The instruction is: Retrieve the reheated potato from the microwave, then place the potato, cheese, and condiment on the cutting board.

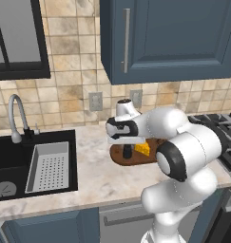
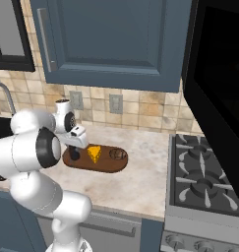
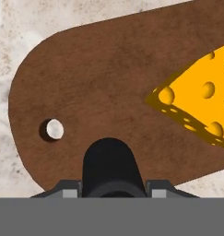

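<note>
End effector (image 3: 113, 191) pinching the condiment (image 3: 112, 166), bottle standing on the cutting board (image 3: 109, 87) near its holed end. Cheese (image 2: 95, 153) mid-board, potato (image 2: 117, 154) at the stove-side end. Board near the surface (image 1: 95, 178) back edge; front bare.

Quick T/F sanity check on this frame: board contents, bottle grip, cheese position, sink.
1. The cheese lies on the cutting board. True.
2. The potato sits on the bare counter beside the stove. False: it rests on the board, at the end nearer the stove.
3. The gripper is shut on the bottle, which stands over the board. True.
4. The cheese lies between the bottle and the potato. True, in the right base view.
5. The bottle lies in the sink. False: it is at the board, in the fingers.
</note>
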